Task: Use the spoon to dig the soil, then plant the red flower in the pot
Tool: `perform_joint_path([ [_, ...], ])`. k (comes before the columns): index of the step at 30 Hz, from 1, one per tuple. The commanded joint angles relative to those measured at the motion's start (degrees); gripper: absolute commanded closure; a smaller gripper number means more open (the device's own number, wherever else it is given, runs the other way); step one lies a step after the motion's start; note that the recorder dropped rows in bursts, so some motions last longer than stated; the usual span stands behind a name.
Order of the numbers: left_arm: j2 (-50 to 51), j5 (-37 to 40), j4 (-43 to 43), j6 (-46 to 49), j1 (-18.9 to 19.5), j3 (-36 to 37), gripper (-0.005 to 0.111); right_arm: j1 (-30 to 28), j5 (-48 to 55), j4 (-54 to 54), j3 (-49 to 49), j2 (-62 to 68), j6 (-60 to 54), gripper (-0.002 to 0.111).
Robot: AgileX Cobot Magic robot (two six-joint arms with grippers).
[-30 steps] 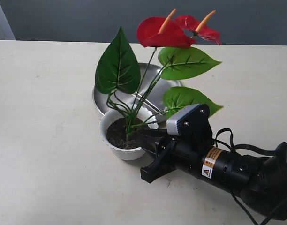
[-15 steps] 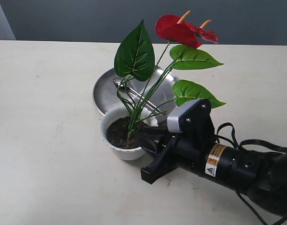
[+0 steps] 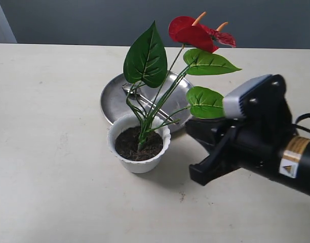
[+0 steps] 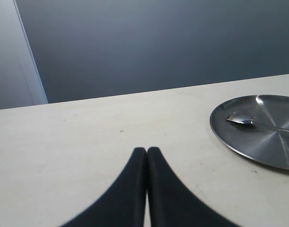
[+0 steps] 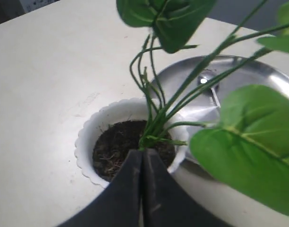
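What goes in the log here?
red flower: standing in pot | spoon: on plate | right gripper: shut, empty | left gripper: shut

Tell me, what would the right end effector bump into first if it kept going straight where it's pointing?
Probably the pot. The shut right end effector points at its near rim, with the soil and the red flower stems just beyond. Depth is hard to judge, so it might clear the rim.

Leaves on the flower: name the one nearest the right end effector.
The lowest leaf, just beside the right end effector. The tall upright leaf and the leaf under the blooms sit higher and farther.
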Motion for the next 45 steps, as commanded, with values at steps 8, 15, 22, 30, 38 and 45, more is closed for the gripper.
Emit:
perform_joint_path([
  [8,-0.21,-0.59,0.0,0.0,-0.38,-0.16,0.106,-0.15,0.13,60.33,0.14,-20.19,-57.39,0.109],
  [15,-0.21,-0.59,0.0,0.0,-0.38,-0.16,0.106,-0.04,-31.56,101.01,0.14,-18.47,-89.25,0.109],
  [22,-0.21,-0.59,0.0,0.0,-0.38,-0.16,0.106,-0.03,-4.29,85.54,0.14,-23.83,-89.57,0.109],
  [30,-0.21,-0.59,0.0,0.0,-0.38,-0.16,0.106,-0.03,-6.73,89.15,0.14,-25.11,-80.94,0.109],
  [38,-0.21,-0.59,0.0,0.0,-0.38,-0.16,0.106,-0.03,-15.37,94.5,0.14,-25.11,-81.17,0.109],
  [45,-0.21,-0.59,0.0,0.0,-0.38,-0.16,0.106,-12.56,-0.48,94.66,0.26,-30.82,-92.78,0.109],
])
